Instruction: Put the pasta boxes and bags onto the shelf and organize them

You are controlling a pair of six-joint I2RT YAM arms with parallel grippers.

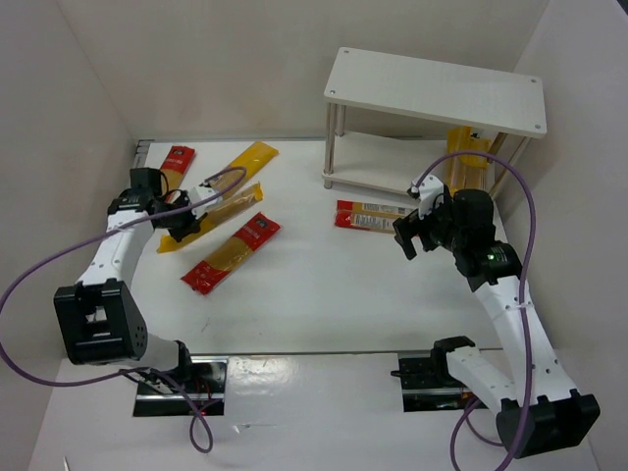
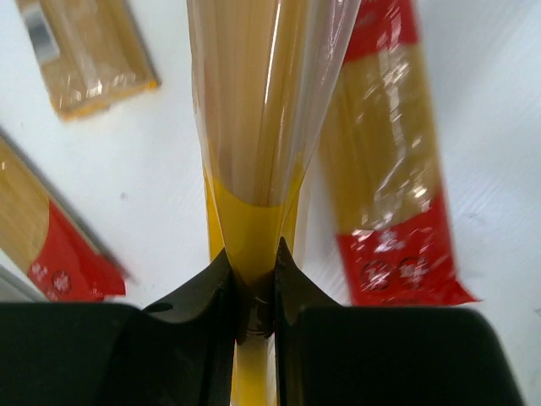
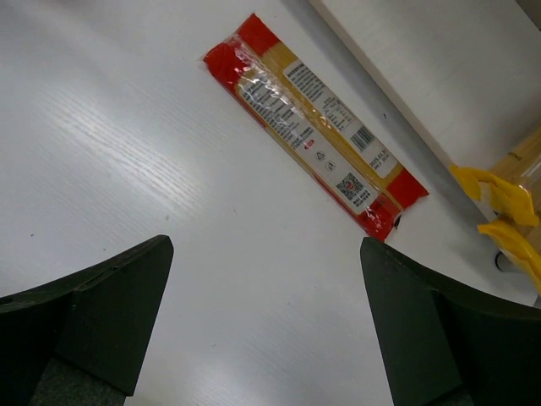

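Note:
My left gripper (image 1: 183,224) (image 2: 252,254) is shut on the yellow end of a clear-windowed yellow pasta bag (image 1: 221,213) (image 2: 262,110) at the table's left. A red pack (image 1: 232,252) (image 2: 389,169) lies beside it, with another yellow pack (image 1: 241,165) and a red pack (image 1: 177,161) farther back. The white shelf (image 1: 437,86) stands at the back right, and a yellow pack (image 1: 467,157) (image 3: 507,207) rests on its lower tier. A red pack (image 1: 373,216) (image 3: 314,127) lies label-up before the shelf. My right gripper (image 1: 413,235) (image 3: 266,254) hangs open above bare table just near of it.
White walls close in the table on the left, back and right. The shelf's thin legs (image 1: 332,147) stand just behind the red pack at the right. Purple cables loop off both arms.

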